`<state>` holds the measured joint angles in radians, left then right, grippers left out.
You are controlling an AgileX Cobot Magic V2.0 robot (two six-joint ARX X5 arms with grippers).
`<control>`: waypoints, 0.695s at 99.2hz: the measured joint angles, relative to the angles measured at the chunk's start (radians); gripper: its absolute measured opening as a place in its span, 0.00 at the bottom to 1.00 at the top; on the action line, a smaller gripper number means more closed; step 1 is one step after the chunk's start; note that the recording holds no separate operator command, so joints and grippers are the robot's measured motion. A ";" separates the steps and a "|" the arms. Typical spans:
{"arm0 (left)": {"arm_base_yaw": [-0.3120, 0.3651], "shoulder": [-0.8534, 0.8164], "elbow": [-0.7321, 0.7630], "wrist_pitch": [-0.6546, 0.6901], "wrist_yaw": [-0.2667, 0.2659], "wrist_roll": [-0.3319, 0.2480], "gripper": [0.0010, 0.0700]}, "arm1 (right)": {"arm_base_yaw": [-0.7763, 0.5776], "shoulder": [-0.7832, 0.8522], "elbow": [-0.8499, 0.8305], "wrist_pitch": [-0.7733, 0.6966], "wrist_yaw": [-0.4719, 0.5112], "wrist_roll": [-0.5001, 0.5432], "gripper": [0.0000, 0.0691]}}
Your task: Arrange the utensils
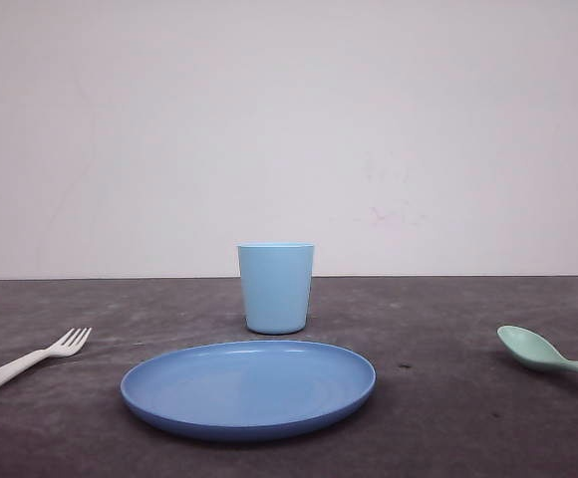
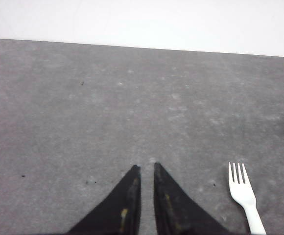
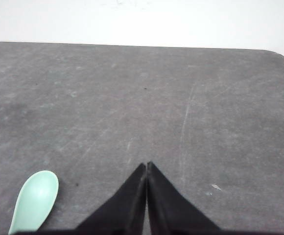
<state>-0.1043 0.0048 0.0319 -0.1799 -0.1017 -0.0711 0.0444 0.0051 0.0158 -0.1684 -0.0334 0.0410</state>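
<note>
Grey desk [image 1: 448,398], place setting half laid: blue plate [image 1: 248,387] centred, blue cup [image 1: 275,287] just behind it. White fork [image 1: 25,362] lies well off to the left, tines pointing in toward the plate; mint spoon [image 1: 546,356] well off to the right, bowl inward. Each sits on its own arm's side, likely staged for a separate pickup. Left hand [image 2: 147,169] hovers beside the fork, fingers nearly together, holding nothing. Right hand [image 3: 146,166] near the spoon, fingers pressed together, empty. Nothing tidied yet.
</note>
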 joint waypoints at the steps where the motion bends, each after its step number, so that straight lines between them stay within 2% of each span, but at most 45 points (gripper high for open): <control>1: 0.000 0.000 0.000 0.000 0.000 0.000 0.02 | 0.000 0.000 0.000 0.000 0.000 0.000 0.00; 48: 0.000 0.000 0.000 0.000 0.000 0.000 0.02 | 0.000 0.000 0.000 0.000 0.000 0.002 0.00; 69: 0.000 0.000 0.000 0.000 0.000 0.000 0.02 | 0.000 0.000 0.000 0.000 -0.027 0.037 0.00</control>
<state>-0.1043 0.0048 0.0319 -0.1795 -0.1017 -0.0711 0.0444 0.0051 0.0158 -0.1688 -0.0605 0.0776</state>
